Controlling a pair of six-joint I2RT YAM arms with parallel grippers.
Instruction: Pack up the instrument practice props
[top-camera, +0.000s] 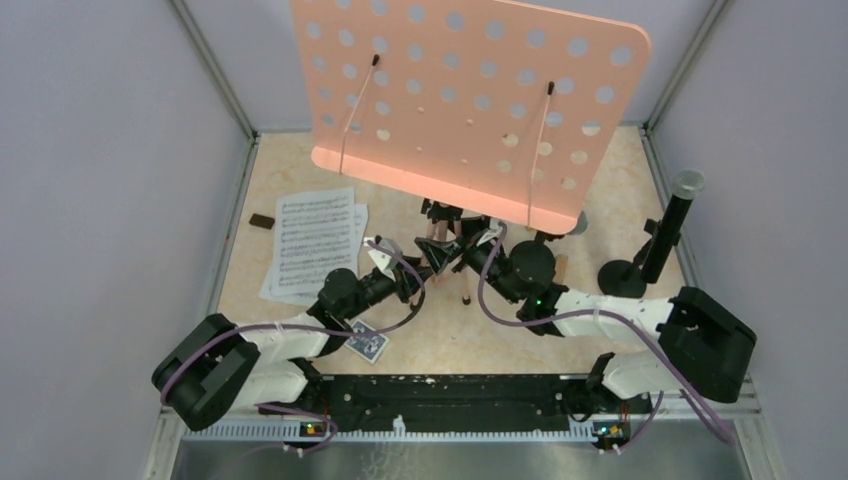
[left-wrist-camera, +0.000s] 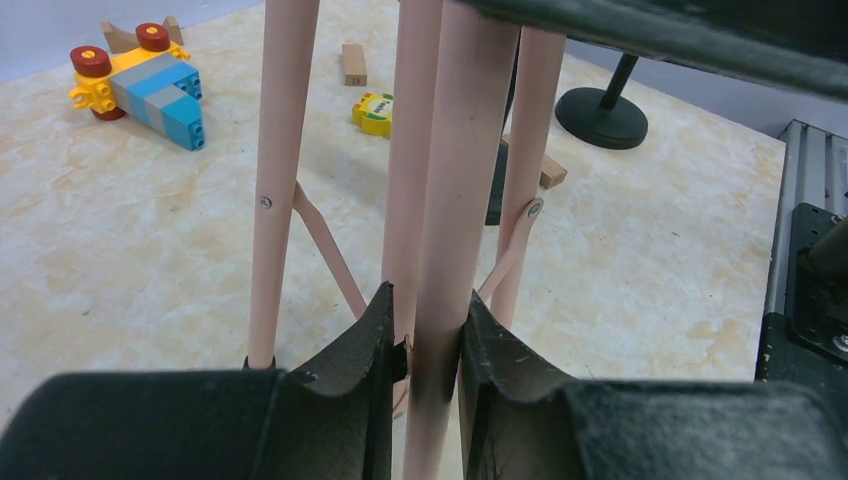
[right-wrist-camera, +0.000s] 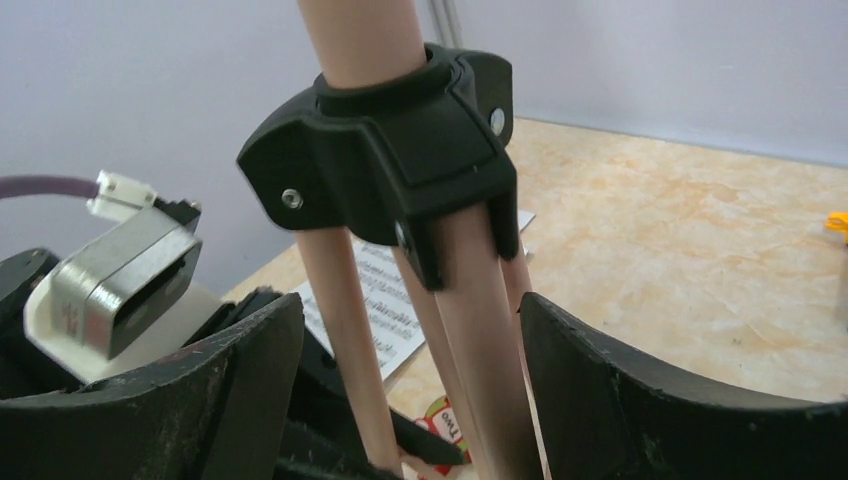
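Left wrist view: left claw (left-wrist-camera: 425, 330) pinches one smooth salmon tube of the rack (left-wrist-camera: 450, 180), which stands mid-bench (left-wrist-camera: 150, 280). Right claw (right-wrist-camera: 410, 340) gapes wide and empty around the legs (right-wrist-camera: 345, 300) under a black plastic collar (right-wrist-camera: 390, 160). Folding well likely means steadying the tube while gathering the legs evenly.

The tall salmon-pink perforated metal music rack (top-camera: 470, 150) is showing rows of round holes, its plastic leg collar (right-wrist-camera: 400, 160) showing black; the white paper sheet-music pages (top-camera: 315, 245) are carrying black staves, the stone-look tabletop (left-wrist-camera: 150, 250) showing beige marbling
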